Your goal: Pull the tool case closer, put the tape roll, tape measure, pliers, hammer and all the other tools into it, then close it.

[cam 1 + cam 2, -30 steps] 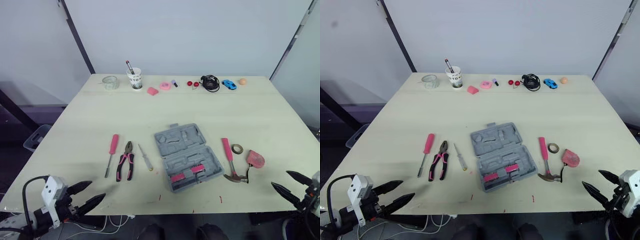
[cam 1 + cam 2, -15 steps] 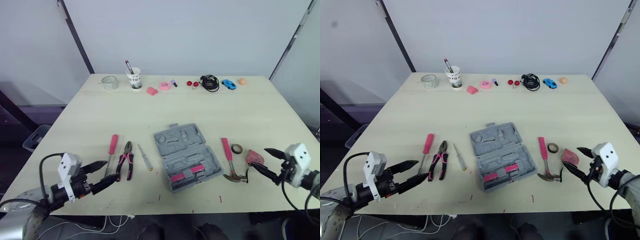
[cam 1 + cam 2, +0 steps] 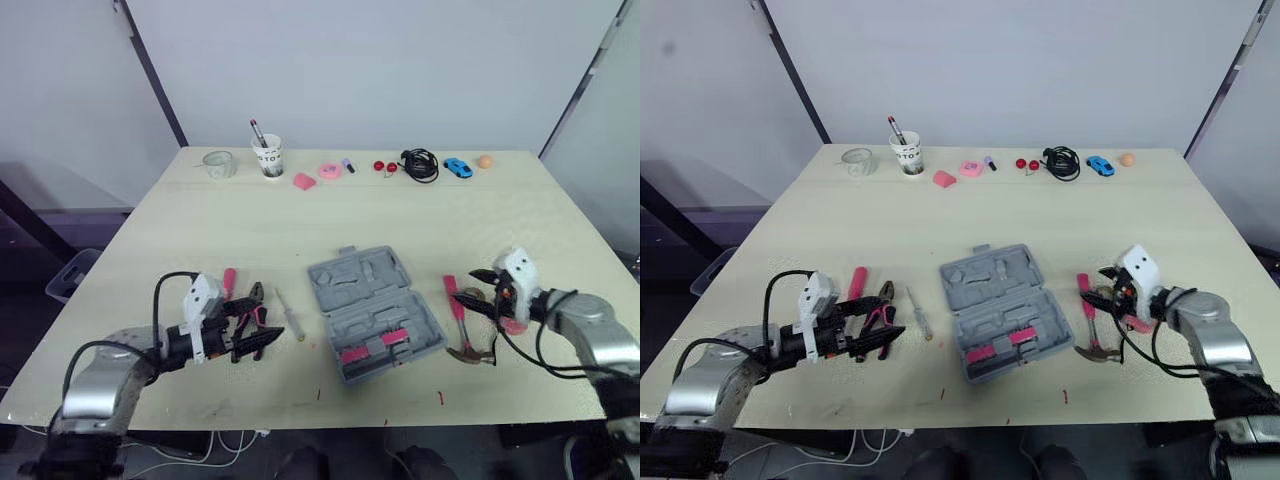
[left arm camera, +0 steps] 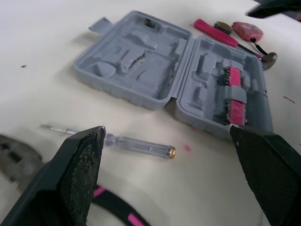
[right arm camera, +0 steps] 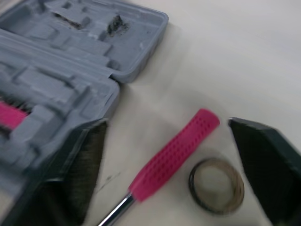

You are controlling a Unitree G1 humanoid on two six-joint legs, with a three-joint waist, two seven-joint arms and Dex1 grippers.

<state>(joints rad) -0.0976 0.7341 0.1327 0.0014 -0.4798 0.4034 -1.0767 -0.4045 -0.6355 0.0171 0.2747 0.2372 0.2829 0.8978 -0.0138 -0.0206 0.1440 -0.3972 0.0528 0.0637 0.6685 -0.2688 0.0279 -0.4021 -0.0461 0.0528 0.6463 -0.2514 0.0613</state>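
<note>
Barely begun: the tool case lies open on the counter, not yet pulled closer, tools outside. Left claw gapes empty over the pliers; right claw likewise over the hammer

Left of the tool case lie a slim screwdriver, then the pliers, then a larger screwdriver (farthest out). Right of it lies the hammer, then the tape roll and the tape measure. Far behind it stands a cup.
</note>
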